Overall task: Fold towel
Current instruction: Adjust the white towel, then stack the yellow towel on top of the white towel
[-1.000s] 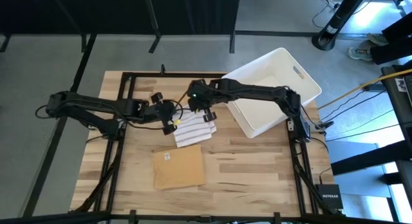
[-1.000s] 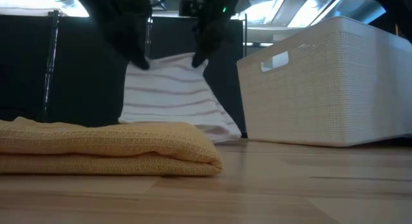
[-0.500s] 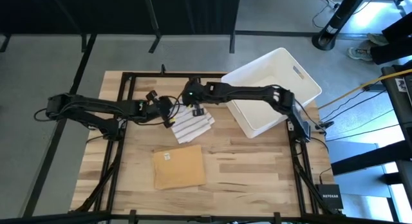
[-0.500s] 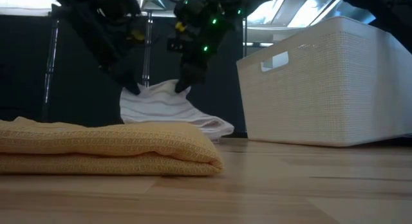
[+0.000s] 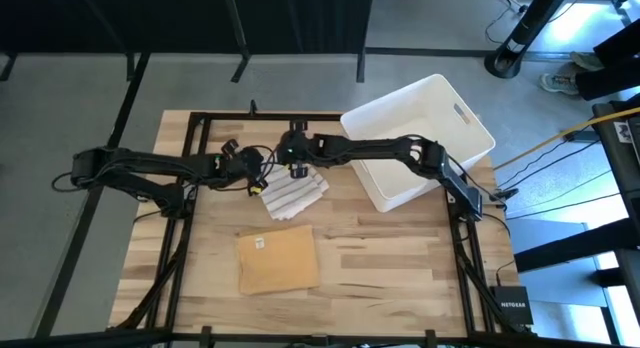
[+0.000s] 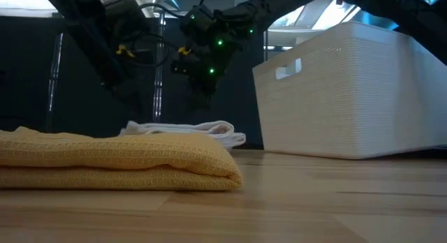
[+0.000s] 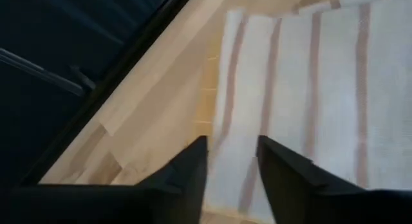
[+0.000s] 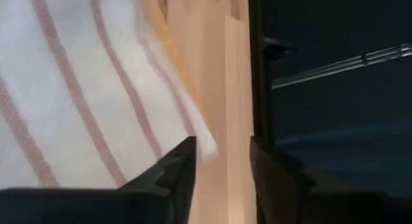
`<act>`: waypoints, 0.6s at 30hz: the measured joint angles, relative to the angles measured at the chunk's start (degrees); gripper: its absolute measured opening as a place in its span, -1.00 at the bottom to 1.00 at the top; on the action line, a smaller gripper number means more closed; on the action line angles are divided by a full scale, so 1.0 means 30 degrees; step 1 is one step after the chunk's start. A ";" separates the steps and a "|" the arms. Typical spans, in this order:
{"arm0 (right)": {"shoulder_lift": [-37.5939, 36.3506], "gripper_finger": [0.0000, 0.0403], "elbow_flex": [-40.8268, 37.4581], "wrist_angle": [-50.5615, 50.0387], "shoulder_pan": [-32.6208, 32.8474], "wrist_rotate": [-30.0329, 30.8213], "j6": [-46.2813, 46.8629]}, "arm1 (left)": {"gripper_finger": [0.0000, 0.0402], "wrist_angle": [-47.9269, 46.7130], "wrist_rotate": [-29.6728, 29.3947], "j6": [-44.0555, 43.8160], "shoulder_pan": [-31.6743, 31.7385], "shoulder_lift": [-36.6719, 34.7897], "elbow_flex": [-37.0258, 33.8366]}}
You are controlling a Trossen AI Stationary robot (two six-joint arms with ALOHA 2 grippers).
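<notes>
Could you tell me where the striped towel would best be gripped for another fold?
Probably the striped towel at the far edge, where the left end effector and the right end effector hover open. It lies flat, so come down from above, one at each far corner, and pinch the layers together.

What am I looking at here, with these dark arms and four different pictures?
It is a robot with two arms at a wooden table. One camera looks down from above, one sits at table height, and one rides on each wrist. The left gripper and right gripper are both open over the far edge of a striped towel, which lies flat and is not held. Nearer lies a folded tan towel, and beside the arms stands a white basket.
</notes>
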 joint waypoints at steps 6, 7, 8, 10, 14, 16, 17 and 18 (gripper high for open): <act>-0.0843 -0.05 0.2093 -0.4188 0.0663 0.0184 0.0289 | -0.04 -0.2287 0.1717 0.0500 -0.0360 -0.0803 0.1161; -0.1149 -0.03 0.2554 -0.5225 0.0847 0.0136 0.0440 | -0.01 -0.2810 0.2028 0.0513 -0.0528 -0.1104 0.1453; -0.1404 -0.02 0.2979 -0.6345 0.1018 -0.0053 0.0713 | 0.01 -0.3232 0.2302 0.0506 -0.0739 -0.1463 0.1721; -0.2008 0.00 0.3690 -0.8802 0.1413 -0.0901 0.1841 | 0.04 -0.3816 0.3071 0.0499 -0.1282 -0.2242 0.2062; -0.3579 0.00 0.4053 -1.2818 0.2327 -0.4949 0.4432 | 0.04 -0.4419 0.6586 0.0420 -0.2755 -0.3733 0.2098; -0.4261 0.00 0.3837 -1.3824 0.2942 -0.7439 0.5723 | 0.02 -0.4861 0.8234 -0.0123 -0.3653 -0.4119 0.2091; -0.4473 0.00 0.3635 -1.4126 0.3261 -0.8535 0.6346 | 0.01 -0.4974 0.8855 -0.0545 -0.4128 -0.4169 0.2091; -0.4574 0.00 0.3379 -1.4237 0.3603 -0.9443 0.6892 | 0.01 -0.5116 0.9242 -0.0918 -0.4582 -0.4161 0.2091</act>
